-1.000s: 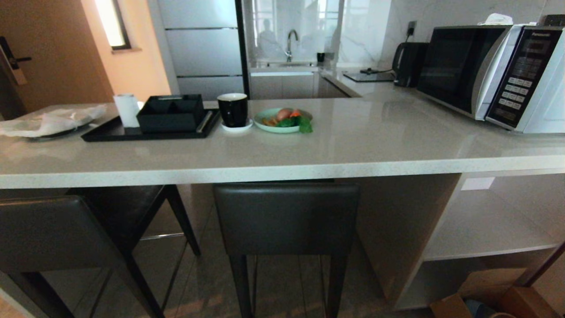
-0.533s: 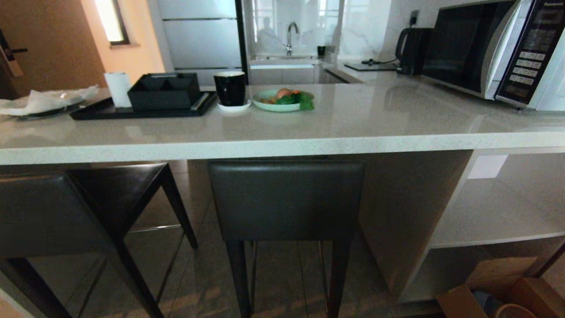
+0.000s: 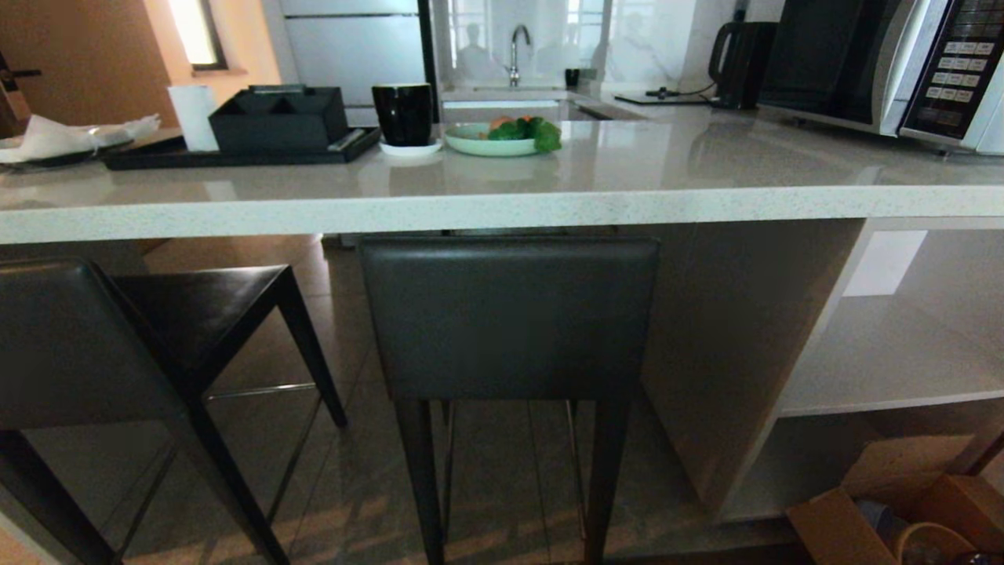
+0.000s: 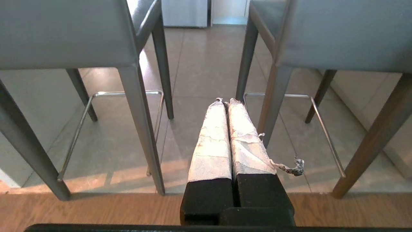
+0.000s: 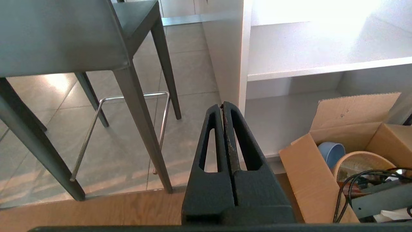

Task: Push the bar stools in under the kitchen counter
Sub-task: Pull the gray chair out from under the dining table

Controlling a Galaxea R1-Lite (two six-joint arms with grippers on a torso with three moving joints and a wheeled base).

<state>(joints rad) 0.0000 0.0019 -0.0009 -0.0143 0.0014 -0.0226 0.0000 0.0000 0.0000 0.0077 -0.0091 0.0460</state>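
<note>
Kitchen counter surface (image 3: 549, 200): long pale speckled slab running across the head view, slab side panel (image 3: 729, 353) below it, open shelves (image 3: 886, 369) to the panel's right. Centre bar stool (image 3: 508, 318): dark padded backrest faces the camera, top edge just beneath the slab's front edge, beside the side panel; seat not visible from the head, legs on the tiled floor (image 3: 502, 486). Left bar stool (image 3: 86, 345): turned at an angle, backrest out in front of the slab edge, seat corner pointing in under the slab. Microwave (image 3: 886, 63) on the surface at far right, black kettle (image 3: 741, 51) just beside it. Black tray (image 3: 235, 149) at left carries a black box (image 3: 278, 118) and a white roll (image 3: 193, 116); black cup (image 3: 403, 114) on a saucer just right of the tray, then a pale green plate (image 3: 490, 143) with vegetables. Open cardboard box (image 5: 325, 167) on the floor below the shelves. Left hand (image 4: 225, 101): not in the head view; in its wrist view, tape-wrapped fingers (image 4: 214, 138) pressed together, closed on nothing, low between the two stools, touching neither. Right hand (image 5: 222, 104): black fingers closed, empty, low in front of the side panel's edge, between the centre stool's legs and the cardboard box.
</note>
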